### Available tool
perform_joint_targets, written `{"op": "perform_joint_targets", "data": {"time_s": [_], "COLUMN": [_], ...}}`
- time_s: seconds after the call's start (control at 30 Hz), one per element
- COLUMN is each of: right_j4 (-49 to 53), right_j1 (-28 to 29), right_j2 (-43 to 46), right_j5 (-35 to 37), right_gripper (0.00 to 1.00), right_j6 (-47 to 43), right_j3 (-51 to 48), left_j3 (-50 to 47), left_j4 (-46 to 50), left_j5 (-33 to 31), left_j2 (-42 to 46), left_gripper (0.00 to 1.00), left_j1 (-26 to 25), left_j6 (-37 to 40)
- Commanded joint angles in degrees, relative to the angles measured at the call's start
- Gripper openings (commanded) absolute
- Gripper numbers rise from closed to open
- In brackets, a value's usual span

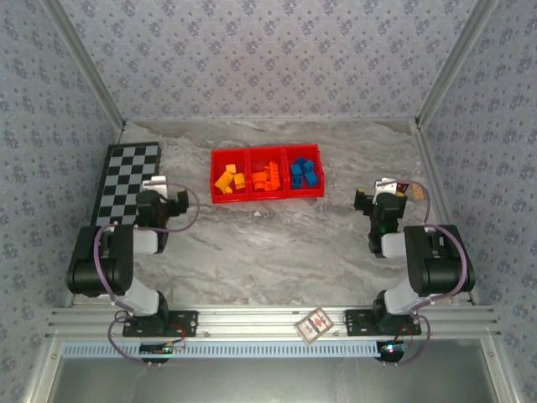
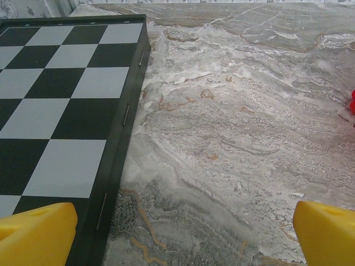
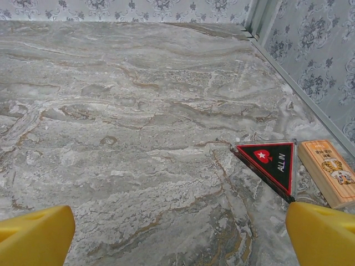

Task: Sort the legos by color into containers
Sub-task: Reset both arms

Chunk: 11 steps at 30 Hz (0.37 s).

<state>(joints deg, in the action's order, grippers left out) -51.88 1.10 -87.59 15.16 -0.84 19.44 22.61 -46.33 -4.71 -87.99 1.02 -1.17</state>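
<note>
The red tray [image 1: 267, 199] lies at the table's far middle with three compartments side by side. Yellow-orange legos [image 1: 229, 179] fill the left one, orange legos [image 1: 268, 177] the middle one, blue legos [image 1: 304, 172] the right one. A sliver of the tray's red edge [image 2: 352, 102] shows at the right of the left wrist view. My left gripper [image 1: 156, 186] stands open near the table's left, its yellow fingers [image 2: 39, 233] wide apart over the checkered board's edge and bare marble. My right gripper [image 1: 388, 186] stands open at the right, fingers [image 3: 36, 235] spread with nothing between them.
A black-and-white checkered board [image 1: 126, 181] lies at the far left, its edge under my left gripper. A black triangular "ALL IN" piece [image 3: 272, 163] and a small wooden block [image 3: 328, 172] sit by the right wall. A card box [image 1: 313, 325] rests on the front rail.
</note>
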Motion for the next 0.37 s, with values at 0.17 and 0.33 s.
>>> {"op": "perform_joint_targets", "data": {"time_s": [0.17,0.33], "right_j4": [2.1,3.3], "right_j1": [-0.4,-2.2], "right_j2": [-0.6,-0.3], "right_j5": [-4.6,-12.1], "right_gripper": [1.00,1.00], "right_j6": [0.8,-1.1], "right_j3": [2.0,2.6], "left_j3": [0.9,0.9], "left_j4": [-0.4,-0.4], "left_j5": [0.3,0.2], "left_j2": [0.1,0.1], "left_gripper": [1.00,1.00], "left_j1": [-0.2,-0.2], "left_j6": [-1.0,-0.9]}}
